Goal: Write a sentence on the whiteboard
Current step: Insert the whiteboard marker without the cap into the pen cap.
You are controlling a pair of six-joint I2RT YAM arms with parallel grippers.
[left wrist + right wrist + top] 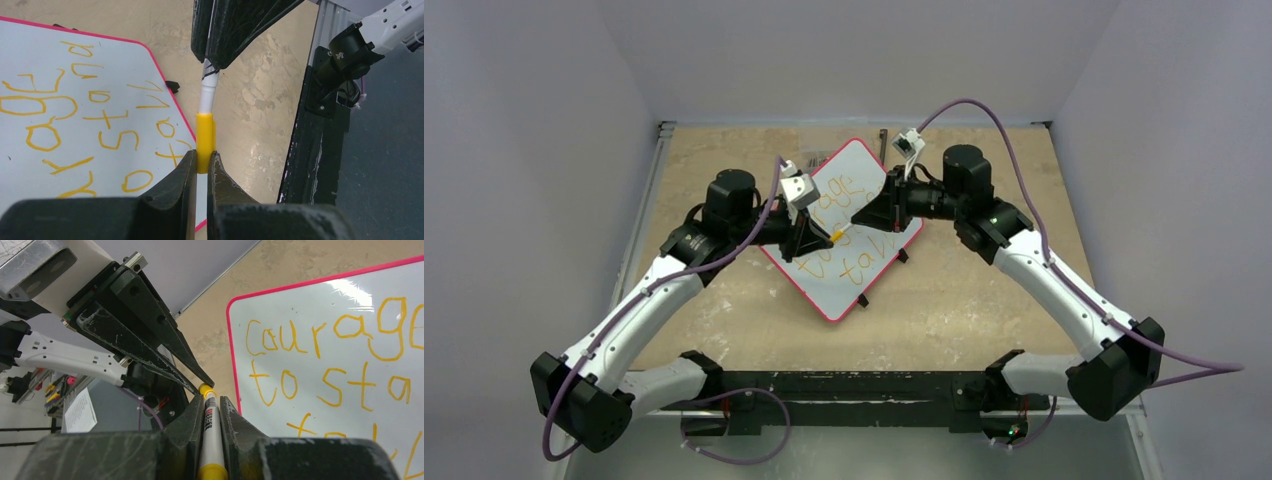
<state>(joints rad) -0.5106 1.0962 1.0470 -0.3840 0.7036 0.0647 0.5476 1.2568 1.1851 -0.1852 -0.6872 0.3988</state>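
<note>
Above the red-rimmed white whiteboard [856,165] lying mid-tabletop with its orange-yellow sentence [334,385], the left end effector [201,160] clamped a yellow cap [205,135] and the right end effector [212,402] clamped the white marker barrel [209,432], so capping likely needed a straight, coaxial push.

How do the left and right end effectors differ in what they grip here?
The left end effector pinches the yellow cap at its fingertips; the right end effector clamps the white marker barrel along its fingers. Over the whiteboard, the left end effector comes in from the left, the right end effector from the right. Both are shut, facing tip to tip on one marker.
</note>
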